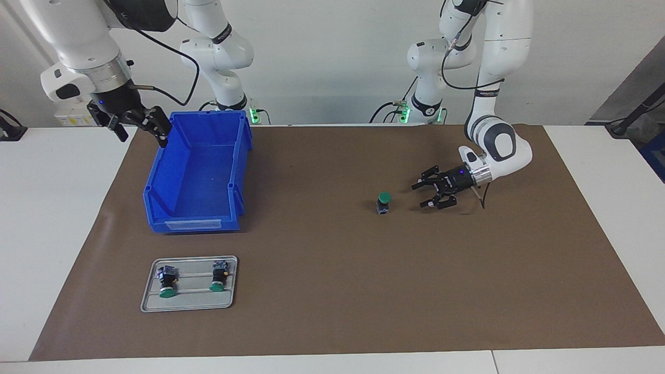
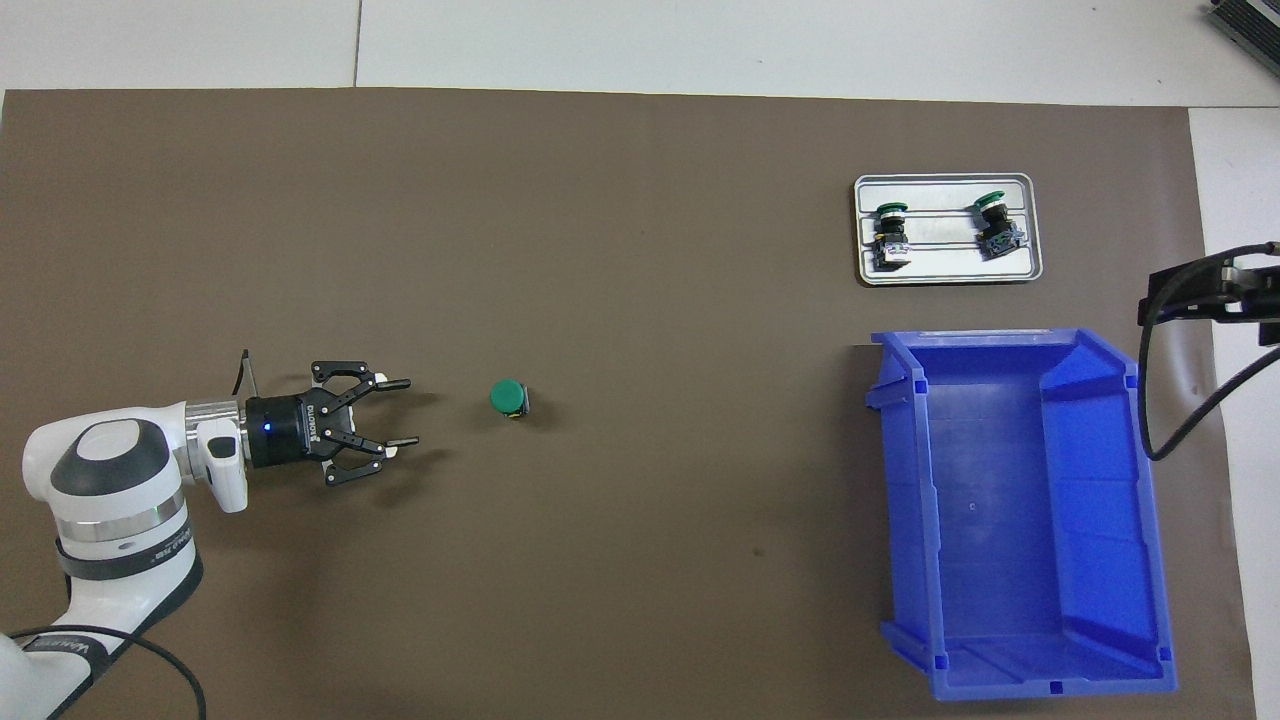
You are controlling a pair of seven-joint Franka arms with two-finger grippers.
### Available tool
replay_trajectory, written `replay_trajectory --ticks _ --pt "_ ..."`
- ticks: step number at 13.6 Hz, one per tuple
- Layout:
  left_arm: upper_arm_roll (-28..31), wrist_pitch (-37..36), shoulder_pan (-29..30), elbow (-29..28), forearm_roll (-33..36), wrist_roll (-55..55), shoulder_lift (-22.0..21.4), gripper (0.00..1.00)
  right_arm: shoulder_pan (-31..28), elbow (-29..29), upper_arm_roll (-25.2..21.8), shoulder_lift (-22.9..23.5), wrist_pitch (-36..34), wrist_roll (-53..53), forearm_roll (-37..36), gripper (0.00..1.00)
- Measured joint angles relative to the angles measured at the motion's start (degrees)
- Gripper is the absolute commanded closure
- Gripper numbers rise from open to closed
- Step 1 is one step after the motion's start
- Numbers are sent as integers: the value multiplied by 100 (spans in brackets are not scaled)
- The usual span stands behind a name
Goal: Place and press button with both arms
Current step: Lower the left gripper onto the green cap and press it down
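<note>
Facing view: nearest the camera, a grey tray [image 1: 189,284] carries two spare buttons [image 1: 167,283] lying on their sides. At its 12 o'clock stands an empty blue bin [image 1: 200,171]. The button [image 1: 383,202] stands upright, green cap up, on the brown mat [image 1: 332,291]. At its 3 o'clock, apart from it, the left gripper [image 1: 432,194] lies low and level, fingers spread, released. The right gripper [image 1: 140,124] waits over the bin's rim; it is open.

Overhead view: the button [image 2: 509,398] sits clear of the left gripper [image 2: 400,412], which is at its 9 o'clock. The right arm is cut off at the frame edge.

Judgement: placing appears done; pressing remains. The next move calls for a steadying hold and a downward push on the cap.
</note>
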Motion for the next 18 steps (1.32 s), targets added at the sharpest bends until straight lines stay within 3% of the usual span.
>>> replay_trajectory --ticks 4,8,12,14,16,17,18 --pt "-3 0 10 408 796 -1117 -19 29 0 -3 0 0 0 0 0 0" --pt "-36 1 -91 883 1699 -3203 -341 30 0 -11 0 0 0 0 0 0" --pt "-74 244 -676 1169 2583 -5516 -884 42 0 -17 0 0 0 -1 0 0" --pt "-88 546 -991 1175 2908 -6293 -1024 57 0 -17 -1 0 0 -1 0 0" --pt "-97 746 -1284 1223 3289 -7001 -1067 94 -2 -17 -1 0 0 -1 0 0" --pt "-102 819 -1426 1267 3566 -7376 -1067 100 -2 -17 -1 0 0 -1 0 0" --pt "-107 919 -1581 1307 3854 -7769 -1066 100 -2 -18 -1 0 0 -1 0 0"
